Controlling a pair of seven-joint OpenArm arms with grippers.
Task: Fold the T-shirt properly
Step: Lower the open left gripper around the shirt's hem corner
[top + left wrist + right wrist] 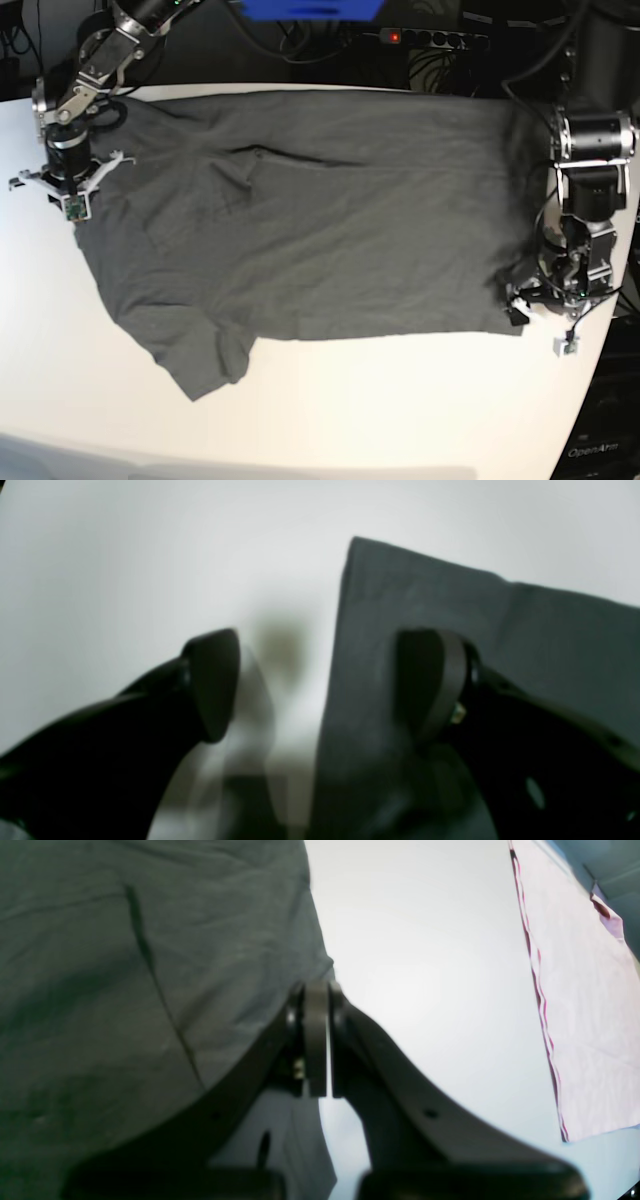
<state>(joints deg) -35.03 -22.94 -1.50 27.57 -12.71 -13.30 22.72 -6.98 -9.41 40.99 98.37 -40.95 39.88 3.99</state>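
The T-shirt [320, 215] lies spread across the back half of the white bench [400, 420], one sleeve trailing toward the front left corner. It looks thin, light and limp, likely to sag and wrinkle, so hems and corners are the best holds. The left pincer [320, 680] stands apart, straddling a cloth corner by the bench's right edge. The right pincer [316, 1040] is pressed together at the shirt's edge near the back left corner; whether cloth is pinched is unclear. The front of the bench offers room.

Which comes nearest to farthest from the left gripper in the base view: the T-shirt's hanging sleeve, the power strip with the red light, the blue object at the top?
From the left gripper:
1. Power strip, top edge, behind the table.
2. Sleeve, front left of the T-shirt.
3. Blue object, top centre; close to the sleeve's distance, hard to separate.
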